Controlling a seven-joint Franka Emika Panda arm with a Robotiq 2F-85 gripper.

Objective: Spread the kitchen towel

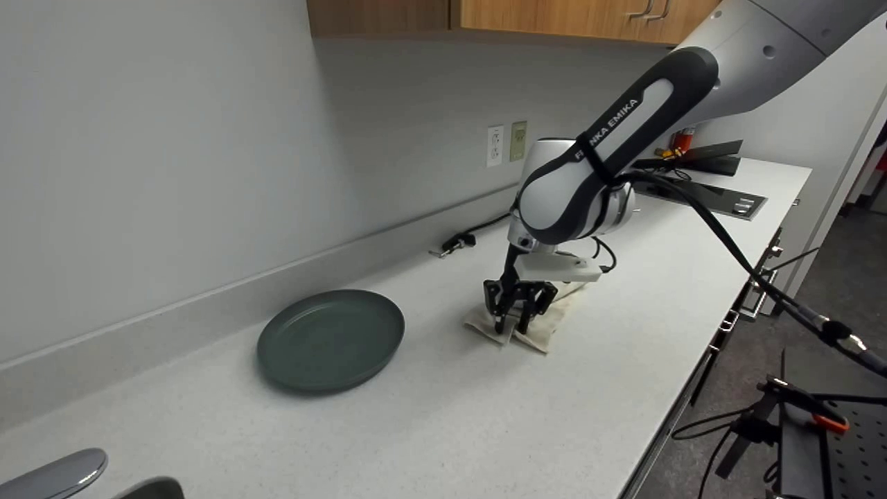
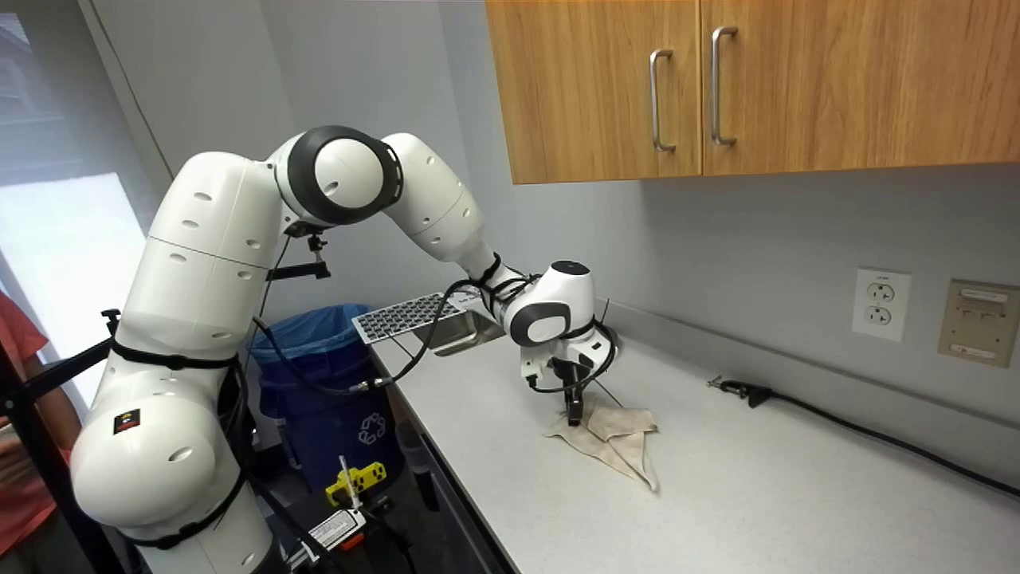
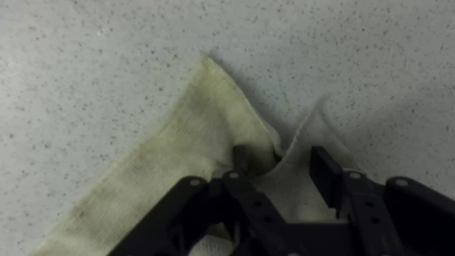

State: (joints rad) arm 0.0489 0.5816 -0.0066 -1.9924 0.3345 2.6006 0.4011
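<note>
The kitchen towel is a beige cloth on the white counter, bunched and partly folded, with corners pointing out in an exterior view. My gripper points down over it, its fingertips low at the cloth. In the wrist view the gripper stands part-way open, with a clear gap between its fingers. Cloth of the towel lies beneath and between them, not pinched. The left finger dips into a shaded fold, which hides part of its tip. One towel corner rises to a point between the fingers and another lies to their left.
A round dark green plate lies on the counter near the wall. A black cable with a clamp runs along the backsplash. Wooden cabinets hang above. The counter's front edge drops to the floor beside a blue bin.
</note>
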